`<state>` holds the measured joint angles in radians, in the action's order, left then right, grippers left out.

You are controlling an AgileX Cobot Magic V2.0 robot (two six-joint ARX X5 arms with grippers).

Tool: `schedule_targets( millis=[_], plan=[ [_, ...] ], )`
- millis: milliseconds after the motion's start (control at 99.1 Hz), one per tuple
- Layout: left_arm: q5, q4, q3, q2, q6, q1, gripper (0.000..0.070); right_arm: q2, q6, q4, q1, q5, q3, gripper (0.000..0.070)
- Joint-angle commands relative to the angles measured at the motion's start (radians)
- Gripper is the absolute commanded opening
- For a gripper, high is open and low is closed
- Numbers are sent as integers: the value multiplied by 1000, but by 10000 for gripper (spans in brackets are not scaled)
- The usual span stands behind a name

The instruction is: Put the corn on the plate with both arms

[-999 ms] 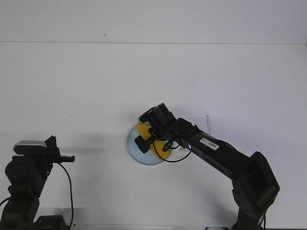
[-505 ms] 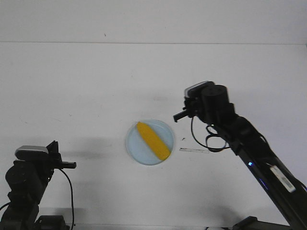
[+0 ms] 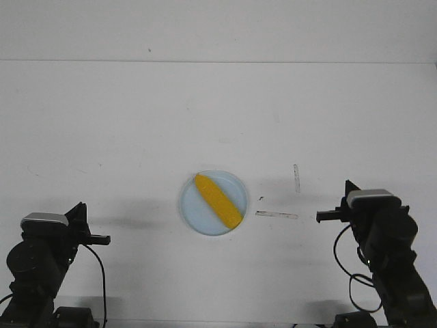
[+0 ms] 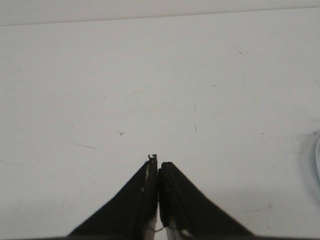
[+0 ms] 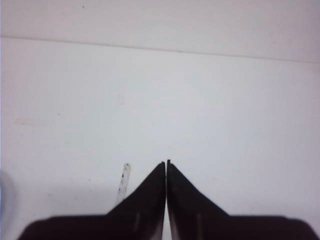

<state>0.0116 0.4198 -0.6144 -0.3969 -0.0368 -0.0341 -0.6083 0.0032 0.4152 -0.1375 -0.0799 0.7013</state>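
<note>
The yellow corn [image 3: 218, 200] lies diagonally on the pale blue plate [image 3: 193, 208] near the middle of the white table. My left gripper [image 3: 104, 239] is shut and empty at the near left, well clear of the plate. In the left wrist view it [image 4: 158, 165] points over bare table, with a sliver of the plate's rim [image 4: 318, 160] at the frame's edge. My right gripper [image 3: 321, 216] is shut and empty at the near right, apart from the plate. In the right wrist view it [image 5: 166, 163] closes tip to tip.
Two pale strips of worn tape mark the table right of the plate, one flat [image 3: 276, 215] and one upright [image 3: 296, 178]. One strip shows beside the right fingers [image 5: 123, 181]. The back wall meets the table at the far edge [image 3: 218, 61].
The right arm let go of the corn on the plate, lifted away, and pulled back to the near right with its gripper shut. The left arm barely moved.
</note>
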Motion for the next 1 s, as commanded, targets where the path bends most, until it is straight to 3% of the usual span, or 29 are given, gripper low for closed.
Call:
schedule_targets(
  millis=[0,303,989],
  plan=[
    [0,-10,-13,0,7,-1,0,95,-7,-34,-2,1,-63,0],
    [0,-10,-13,0,7,-1,0,407,-5,5,-2,0,-182,0],
    [0,-10,-13,9,7,-1,0,433,-6,4,-2,0,-182,0]
  ],
)
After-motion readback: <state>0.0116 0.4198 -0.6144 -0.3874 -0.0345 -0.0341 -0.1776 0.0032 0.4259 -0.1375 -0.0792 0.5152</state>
